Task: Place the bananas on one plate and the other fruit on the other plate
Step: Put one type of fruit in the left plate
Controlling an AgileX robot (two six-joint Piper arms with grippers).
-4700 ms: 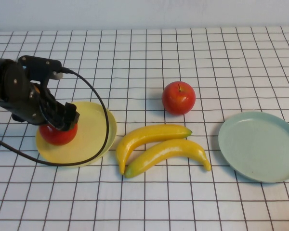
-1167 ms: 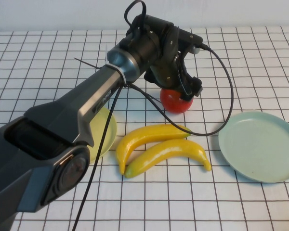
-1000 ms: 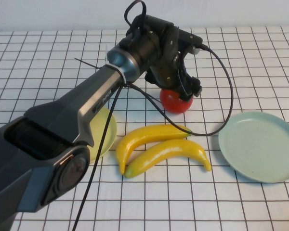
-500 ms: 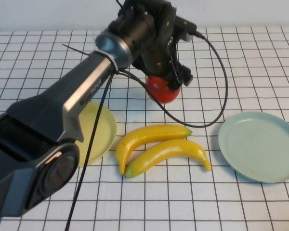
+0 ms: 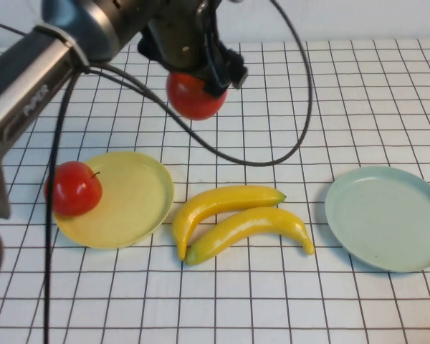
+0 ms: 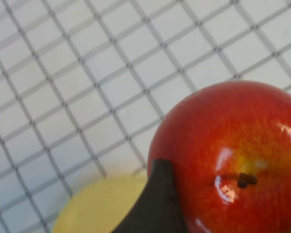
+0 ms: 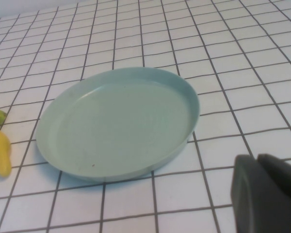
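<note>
The second apple [image 5: 195, 95] is hanging clear above the table, clamped in the left gripper [image 5: 204, 75], beyond and to the right of the yellow plate [image 5: 132, 197], which is already holding one apple [image 5: 73, 188]. The right gripper [image 7: 269, 194] is waiting beside the blue-green plate [image 7: 119, 121]; I cannot tell its state.

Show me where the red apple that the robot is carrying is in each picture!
High view: the carried apple is up in the air near the top, left of middle, shut in the left gripper.
Left wrist view: it fills the lower right corner, stem facing the camera.
Right wrist view: not in it; the right gripper sits by the blue-green plate.
Shared landmark: the yellow plate, seen in the high and left wrist views.
</note>
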